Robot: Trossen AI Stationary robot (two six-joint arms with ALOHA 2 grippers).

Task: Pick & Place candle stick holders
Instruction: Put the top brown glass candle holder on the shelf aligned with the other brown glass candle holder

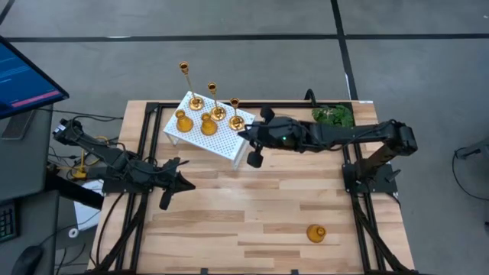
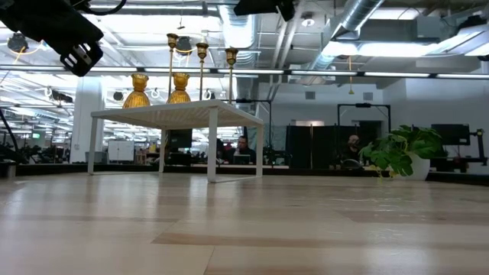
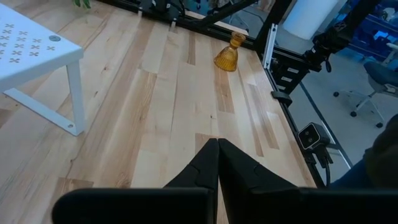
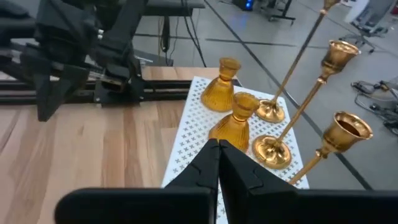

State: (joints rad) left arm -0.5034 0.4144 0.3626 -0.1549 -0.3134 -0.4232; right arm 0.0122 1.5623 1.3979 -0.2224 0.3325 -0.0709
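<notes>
Currently five candle stick holders stand on the white perforated stand (image 1: 210, 126): three tall-stemmed ones (image 1: 213, 101) along its far edge and two short bell-shaped ones (image 1: 195, 121) in front of them. The sixth, a short bell-shaped holder (image 1: 315, 233), sits alone on the wooden surface (image 1: 252, 206), well apart from the stand, toward the near right corner. The right gripper (image 1: 254, 156) hangs just beside the stand's right end, jaws clenched and empty. The left gripper (image 1: 168, 195) waits left of the stand, jaws also closed on nothing. Judging by this, the step in hand is fetching the last holder; the right arm must swing away from the stand, and the left gripper must open its jaws and descend over the lone holder.
</notes>
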